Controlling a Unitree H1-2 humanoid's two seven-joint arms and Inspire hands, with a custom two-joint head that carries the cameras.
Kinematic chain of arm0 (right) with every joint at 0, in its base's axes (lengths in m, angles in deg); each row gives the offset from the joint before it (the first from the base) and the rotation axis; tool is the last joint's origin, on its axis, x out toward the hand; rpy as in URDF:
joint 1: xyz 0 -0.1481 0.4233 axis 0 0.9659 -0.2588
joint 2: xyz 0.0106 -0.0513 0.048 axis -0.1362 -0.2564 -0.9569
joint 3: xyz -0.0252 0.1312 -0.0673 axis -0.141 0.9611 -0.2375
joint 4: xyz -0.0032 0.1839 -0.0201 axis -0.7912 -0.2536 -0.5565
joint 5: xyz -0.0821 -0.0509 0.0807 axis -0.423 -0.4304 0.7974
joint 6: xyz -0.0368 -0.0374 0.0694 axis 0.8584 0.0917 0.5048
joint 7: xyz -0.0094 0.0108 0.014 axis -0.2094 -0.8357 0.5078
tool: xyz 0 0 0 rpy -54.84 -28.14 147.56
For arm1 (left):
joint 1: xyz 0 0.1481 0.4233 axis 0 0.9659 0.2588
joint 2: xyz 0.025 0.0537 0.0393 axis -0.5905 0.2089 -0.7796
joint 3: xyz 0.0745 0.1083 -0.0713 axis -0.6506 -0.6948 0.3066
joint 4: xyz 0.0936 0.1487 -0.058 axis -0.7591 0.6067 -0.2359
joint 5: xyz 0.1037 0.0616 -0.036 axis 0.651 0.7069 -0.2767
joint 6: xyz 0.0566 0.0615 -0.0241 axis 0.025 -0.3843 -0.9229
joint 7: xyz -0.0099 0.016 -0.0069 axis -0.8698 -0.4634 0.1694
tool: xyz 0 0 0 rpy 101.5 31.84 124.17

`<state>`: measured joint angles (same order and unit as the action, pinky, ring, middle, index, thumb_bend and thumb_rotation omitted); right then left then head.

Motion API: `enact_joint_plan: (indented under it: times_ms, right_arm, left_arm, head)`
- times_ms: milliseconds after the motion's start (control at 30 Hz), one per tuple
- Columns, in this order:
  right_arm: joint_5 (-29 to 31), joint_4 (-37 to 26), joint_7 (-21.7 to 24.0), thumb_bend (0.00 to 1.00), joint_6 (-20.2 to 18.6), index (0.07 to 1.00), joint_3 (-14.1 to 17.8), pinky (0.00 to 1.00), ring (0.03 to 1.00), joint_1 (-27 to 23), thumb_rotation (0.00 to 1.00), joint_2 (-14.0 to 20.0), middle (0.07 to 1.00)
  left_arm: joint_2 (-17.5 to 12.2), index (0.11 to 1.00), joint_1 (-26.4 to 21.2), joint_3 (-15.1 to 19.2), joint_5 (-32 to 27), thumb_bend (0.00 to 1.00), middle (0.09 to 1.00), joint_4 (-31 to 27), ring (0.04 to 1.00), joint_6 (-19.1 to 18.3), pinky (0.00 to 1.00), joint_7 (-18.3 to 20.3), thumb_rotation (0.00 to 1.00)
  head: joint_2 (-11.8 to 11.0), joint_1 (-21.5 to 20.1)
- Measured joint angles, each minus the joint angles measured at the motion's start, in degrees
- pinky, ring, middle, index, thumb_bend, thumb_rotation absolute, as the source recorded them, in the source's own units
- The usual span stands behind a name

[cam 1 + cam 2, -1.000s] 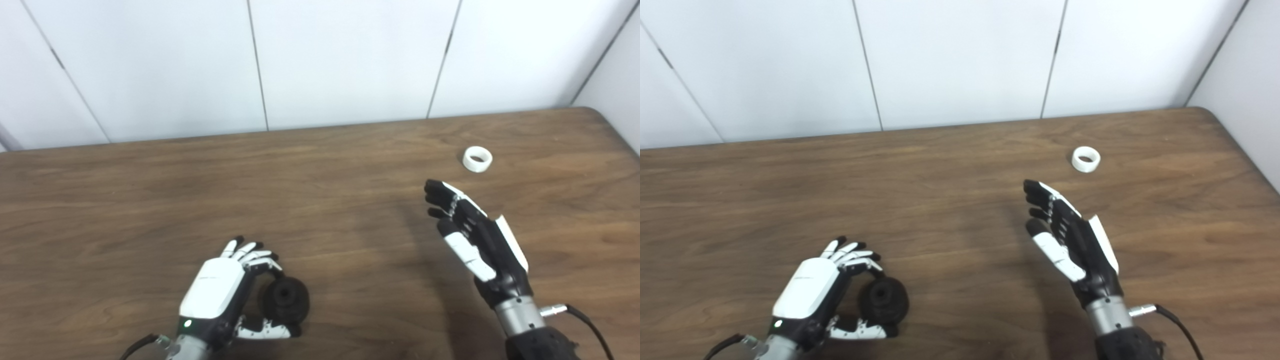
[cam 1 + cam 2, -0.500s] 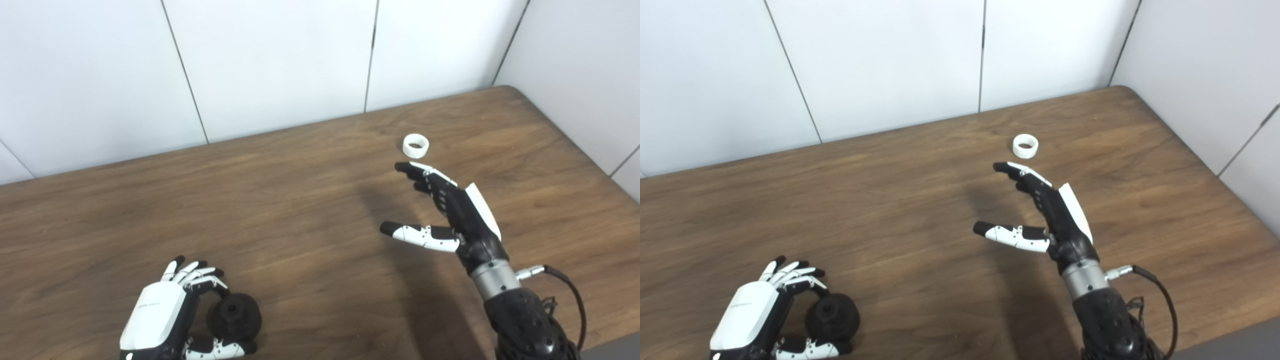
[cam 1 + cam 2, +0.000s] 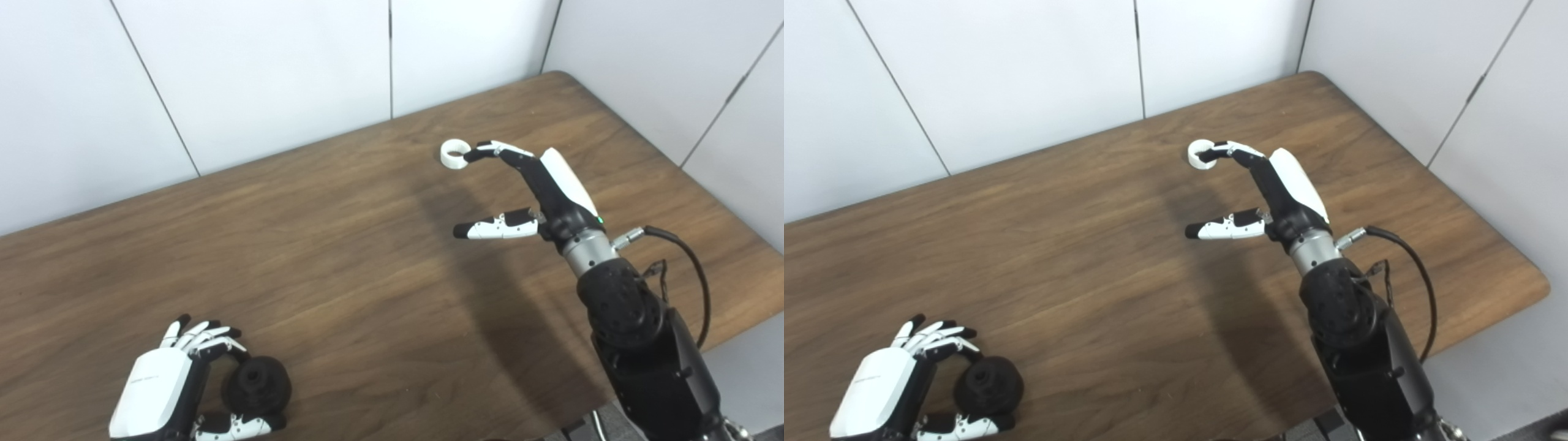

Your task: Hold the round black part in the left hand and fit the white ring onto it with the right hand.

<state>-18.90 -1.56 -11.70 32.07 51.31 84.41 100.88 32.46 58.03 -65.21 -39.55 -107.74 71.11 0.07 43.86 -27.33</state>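
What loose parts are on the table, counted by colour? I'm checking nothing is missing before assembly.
Black: 1, the round black part, held in the left hand.
White: 1, the white ring, lying on the table at the fingers of the open right hand.
Total: 2.

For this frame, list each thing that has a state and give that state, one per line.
left hand: shut on the round black part, low over the table.
round black part: held between fingers and thumb, its hole showing.
right hand: open, thumb spread, fingertips at the white ring.
white ring: flat on the table, opening up, not gripped.
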Motion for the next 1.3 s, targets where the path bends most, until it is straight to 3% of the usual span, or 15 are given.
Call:
enact_joint_plan:
  times_ms: [233,533,833,1067,1300]
  right_arm:
    - [-1.9,6.3,1.3,0.79,0.0,0.743,-1.3,0.84,0.884,-3.7,0.2,3.7,0.89]
    - [-3.3,11.8,1.9,0.81,0.3,0.756,-3.2,0.82,0.881,-7.9,0.18,5.4,0.891]
    - [-3.5,15.5,1.5,0.81,0.5,0.785,-3.3,0.88,0.938,-9.6,0.2,5.6,0.925]
    - [-5.6,20.1,1.4,0.84,0.5,0.819,-5.1,0.99,0.998,-11.9,0.25,8.1,0.979]
    - [-6.0,22.7,1.6,0.88,0.3,0.824,-5.9,1.0,1.0,-15.3,0.27,9.9,1.0]
  left_arm:
    - [-0.3,0.485,0.6,0.2,-0.5,0.52,0.777,-0.1,0.879,0.1,1.0,0.1,0.05]
    - [-0.3,0.485,1.2,0.2,-0.5,0.52,0.776,-0.6,0.884,0.1,1.0,0.2,0.05]
    - [-0.3,0.485,1.5,0.1,-0.5,0.52,0.774,-0.6,0.885,0.4,1.0,-0.1,0.05]
    - [-0.2,0.484,2.1,-0.1,0.0,0.52,0.768,-0.6,0.878,1.7,1.0,-0.7,0.05]
    - [0.3,0.485,2.2,-0.2,1.0,0.52,0.772,-0.6,0.88,2.1,1.0,-0.8,0.05]
  head:
    - [-0.3,0.2]
    - [-1.1,1.1]
    - [-1.8,1.6]
    - [-2.6,2.2]
    - [-2.8,2.6]
